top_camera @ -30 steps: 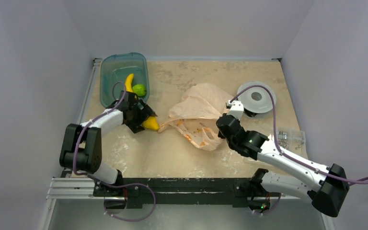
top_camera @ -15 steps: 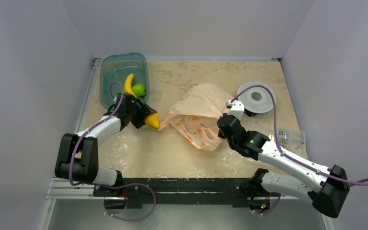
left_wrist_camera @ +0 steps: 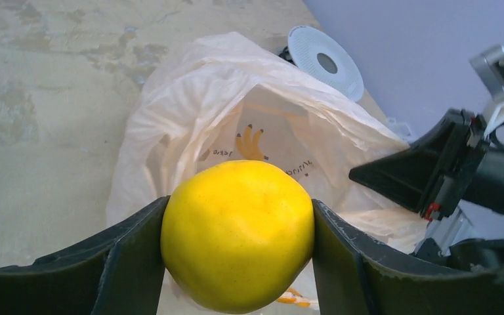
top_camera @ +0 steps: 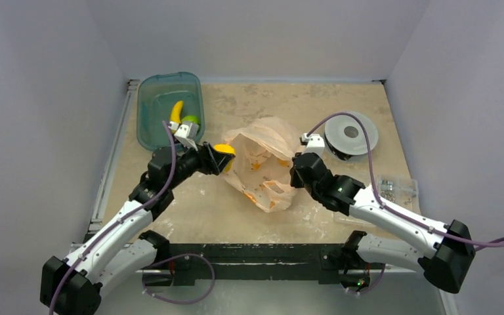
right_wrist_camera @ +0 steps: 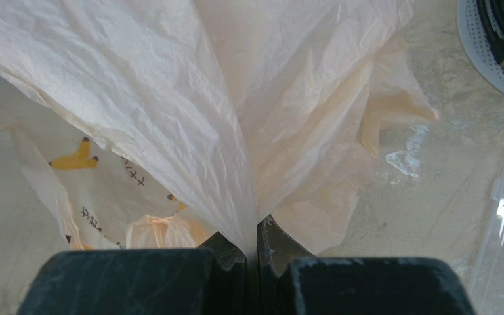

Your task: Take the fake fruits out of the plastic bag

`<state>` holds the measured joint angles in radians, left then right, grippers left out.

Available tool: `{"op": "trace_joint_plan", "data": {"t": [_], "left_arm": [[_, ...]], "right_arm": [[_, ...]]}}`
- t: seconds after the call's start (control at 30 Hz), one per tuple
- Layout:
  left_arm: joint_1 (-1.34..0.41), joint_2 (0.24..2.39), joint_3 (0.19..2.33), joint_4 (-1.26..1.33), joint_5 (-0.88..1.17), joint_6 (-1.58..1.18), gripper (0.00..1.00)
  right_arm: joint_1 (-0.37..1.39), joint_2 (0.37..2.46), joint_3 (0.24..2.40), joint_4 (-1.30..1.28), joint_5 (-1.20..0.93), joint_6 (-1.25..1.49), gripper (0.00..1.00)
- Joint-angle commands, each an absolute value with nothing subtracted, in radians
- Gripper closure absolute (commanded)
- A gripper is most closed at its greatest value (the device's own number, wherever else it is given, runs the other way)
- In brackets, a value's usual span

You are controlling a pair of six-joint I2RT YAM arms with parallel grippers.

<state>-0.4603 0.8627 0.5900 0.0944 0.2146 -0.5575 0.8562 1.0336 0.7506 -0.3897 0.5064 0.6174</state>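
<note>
**Yellow fruit gripped at the bag's mouth, bag pinched from the other side**

The left gripper (left_wrist_camera: 237, 226) is clenched on a round yellow fruit (left_wrist_camera: 236, 233), one finger pressed to each side of it. Seen from above, the fruit sits just beside the bag's (top_camera: 266, 154) left edge, outside the opening. The left wrist view looks past the fruit straight into the bag's open mouth, where banana print and small lettering show on the inner film. Whether the fruit touches the film cannot be told.

The right gripper (right_wrist_camera: 252, 244) is at the bag's right side, its jaws closed tight on a gathered fold of the thin peach film, which fans out from the pinch. Orange-yellow patches show through the bag from above; they are print, not more fruits.

Beyond the bag's left side stands a teal bin (top_camera: 151, 98) with a banana (top_camera: 176, 111) and a green fruit (top_camera: 191, 120) inside, the two just beside each other. Beyond the bag's right side lies a white spool (top_camera: 351, 133), and nearer the arms on that side a clear packet (top_camera: 397, 187), apart from the bag.
</note>
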Motion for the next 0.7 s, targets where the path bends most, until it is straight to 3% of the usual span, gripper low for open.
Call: {"op": "trace_joint_plan", "data": {"t": [0.0,0.13,0.27,0.4,0.53,0.57,0.67], "left_arm": [[-0.507,0.848,0.545,0.360,0.208,-0.322,1.00],[-0.551,0.920,0.607,0.498,0.223,-0.171,1.00],[-0.553,0.988,0.749,0.433,0.221,-0.069,1.00],[-0.524,0.964,0.876,0.243,0.153,-0.195,1.00],[-0.382,0.926,0.926,0.188,0.377,-0.434,1.00],[-0.346,0.921,0.955,0.105,0.339,-0.476,1.00],[-0.301,0.956,1.135,-0.320,-0.135,-0.522,1.00]], "right_arm": [[0.853,1.002,0.803,-0.337,0.465,0.593,1.00],[0.853,0.989,0.789,-0.334,0.455,0.593,1.00],[0.853,0.980,0.790,-0.362,0.464,0.603,1.00],[0.853,0.943,0.775,-0.385,0.487,0.614,1.00],[0.853,0.911,0.766,-0.455,0.607,0.669,1.00],[0.853,0.908,0.771,-0.483,0.639,0.690,1.00],[0.853,0.900,0.781,-0.538,0.710,0.734,1.00]]}}
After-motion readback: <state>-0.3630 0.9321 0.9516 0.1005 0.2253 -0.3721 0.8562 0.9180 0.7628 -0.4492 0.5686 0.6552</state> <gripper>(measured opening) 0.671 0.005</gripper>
